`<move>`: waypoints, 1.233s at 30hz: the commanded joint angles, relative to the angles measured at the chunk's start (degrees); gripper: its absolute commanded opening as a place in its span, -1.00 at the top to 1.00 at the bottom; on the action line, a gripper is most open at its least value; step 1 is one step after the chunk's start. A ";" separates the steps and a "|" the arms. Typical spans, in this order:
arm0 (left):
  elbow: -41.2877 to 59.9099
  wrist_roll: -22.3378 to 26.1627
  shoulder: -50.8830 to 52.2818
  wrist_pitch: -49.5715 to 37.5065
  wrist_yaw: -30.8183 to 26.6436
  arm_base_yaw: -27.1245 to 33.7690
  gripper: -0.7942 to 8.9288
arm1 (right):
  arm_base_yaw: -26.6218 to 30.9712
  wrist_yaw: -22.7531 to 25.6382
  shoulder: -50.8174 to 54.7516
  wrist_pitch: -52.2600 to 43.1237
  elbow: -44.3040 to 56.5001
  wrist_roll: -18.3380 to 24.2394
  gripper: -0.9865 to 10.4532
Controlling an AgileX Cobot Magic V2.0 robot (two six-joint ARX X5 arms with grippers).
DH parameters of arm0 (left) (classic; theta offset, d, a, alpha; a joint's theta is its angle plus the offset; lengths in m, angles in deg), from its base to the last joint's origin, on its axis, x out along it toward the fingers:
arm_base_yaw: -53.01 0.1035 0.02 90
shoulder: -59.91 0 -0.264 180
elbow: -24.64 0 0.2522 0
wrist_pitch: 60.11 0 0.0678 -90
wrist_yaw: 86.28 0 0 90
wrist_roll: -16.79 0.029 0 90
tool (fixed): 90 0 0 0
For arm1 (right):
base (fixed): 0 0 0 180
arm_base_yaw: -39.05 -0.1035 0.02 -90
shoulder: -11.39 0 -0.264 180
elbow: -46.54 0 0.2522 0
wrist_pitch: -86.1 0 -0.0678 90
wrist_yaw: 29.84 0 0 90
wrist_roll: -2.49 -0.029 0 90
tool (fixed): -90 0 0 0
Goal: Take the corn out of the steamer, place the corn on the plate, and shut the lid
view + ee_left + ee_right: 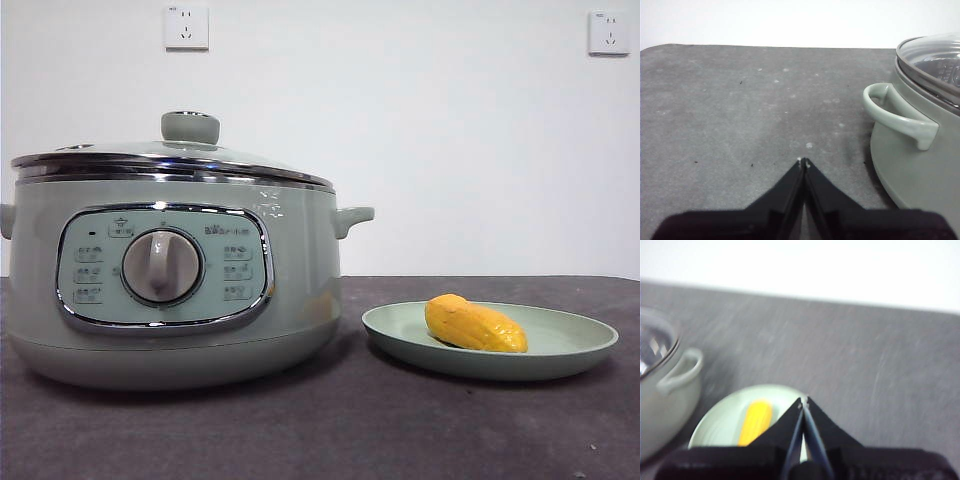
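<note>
From my station, starting at the left: the left end effector (803,162) has its jaws pressed together, holding nothing, hanging over bare table (740,110) just beside the steamer's side handle (900,117). It does not show in the front view.

The steamer (170,290) stands on the left half of the table, and the lid (170,155) sits on it, seemingly seated level on the chrome rim. I judge the lid to be the fragile piece here: glass, stiff, fairly heavy for its size, with a slick steel edge. The pale green knob (190,127) is the only sensible place to take hold of it; the rim would likely slip between narrow jaws. The steamer body itself looks heavy and stable, unlikely to shift under a light touch.

To the right, the plate (560,345) lies near the steamer without touching it, and the corn (475,324) rests inside it, left of centre, lying on its side. I expect the corn to be light and firm but rounded and a little slippery, so a pinch across its thick middle would hold better than at the tapered ends.

The right end effector (804,401), jaws also closed on nothing, hovers above the plate's edge, the corn just beside its tips in that blurred view.

By my reading all three steps look done.
</note>
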 commanded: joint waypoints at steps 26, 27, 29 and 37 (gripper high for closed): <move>0.81 -0.50 0.20 -0.15 -0.11 0.22 0.84 | 15.63 -15.30 22.12 -5.57 26.23 -1.70 0.82; 0.81 -0.50 0.20 -0.15 -0.11 0.22 0.84 | 15.61 -15.23 21.94 -5.57 26.21 -1.68 0.82; 0.81 -0.52 0.20 -0.17 -0.11 0.20 0.84 | 15.63 -14.93 21.70 -5.57 26.21 -1.68 0.82; 0.81 -0.52 0.20 -0.15 -0.11 0.22 0.84 | 15.61 -14.97 21.66 -5.60 26.21 -1.68 0.82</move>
